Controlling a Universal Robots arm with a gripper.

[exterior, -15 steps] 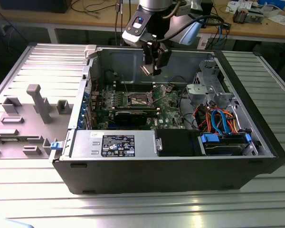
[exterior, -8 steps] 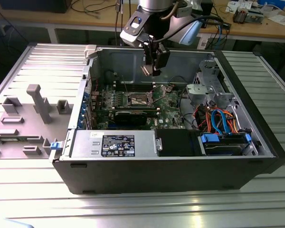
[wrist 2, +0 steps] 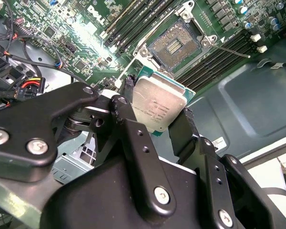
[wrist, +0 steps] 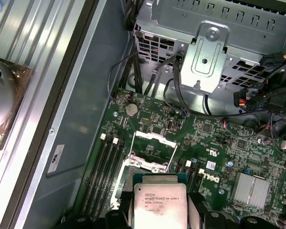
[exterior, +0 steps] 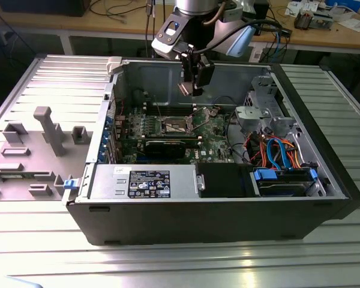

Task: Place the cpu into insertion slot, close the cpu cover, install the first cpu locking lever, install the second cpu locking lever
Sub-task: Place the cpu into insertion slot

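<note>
Snugly around the cpu, both fingers

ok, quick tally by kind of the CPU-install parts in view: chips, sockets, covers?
cpu: 1
insertion slot: 1
cpu cover: 1
Total: 3
</note>
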